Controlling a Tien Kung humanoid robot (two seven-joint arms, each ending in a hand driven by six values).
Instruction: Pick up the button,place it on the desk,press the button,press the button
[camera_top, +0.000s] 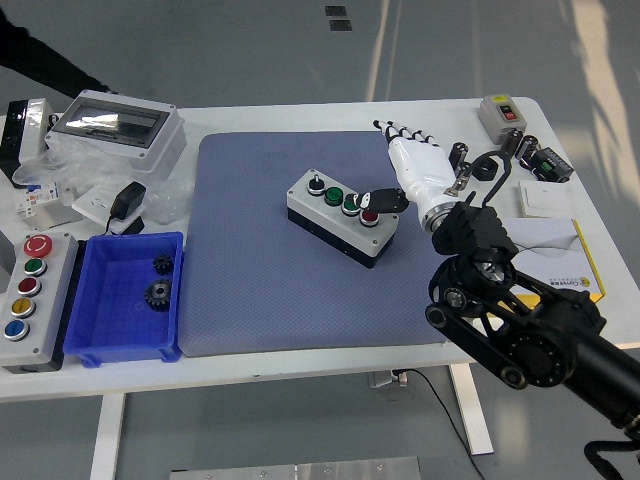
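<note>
Looking down from the head view, the right hand (415, 170) reached in over the blue mat (250, 290). Its white back faced up, its four fingers pointed away from the robot and were spread out, and it held nothing. Its black thumb (383, 200) stuck out to its left and its tip sat on or just above the red button (369, 213). I could not tell for sure if it was pushing down.

The button box (343, 217) lay flat on the mat, just to the left of the hand and a little nearer the robot. It had a small black knob, two green buttons and the red one in a row. The box was not in the hand at all, so I think the picking up and the putting down were still to do. It sat on the mat, not on the bare white table (330, 115).

My guess was that the hand was just reaching in to grasp the box. The first press and the second one were left to do.

To the right of the hand were small black parts (460, 155) and a grey switch box (502, 115). To the right of the hand lay a yellow and white box (560, 260), close by the arm. Far off to the left sat a blue tray (105, 345) with gears in it.

The left hand did not show.
</note>
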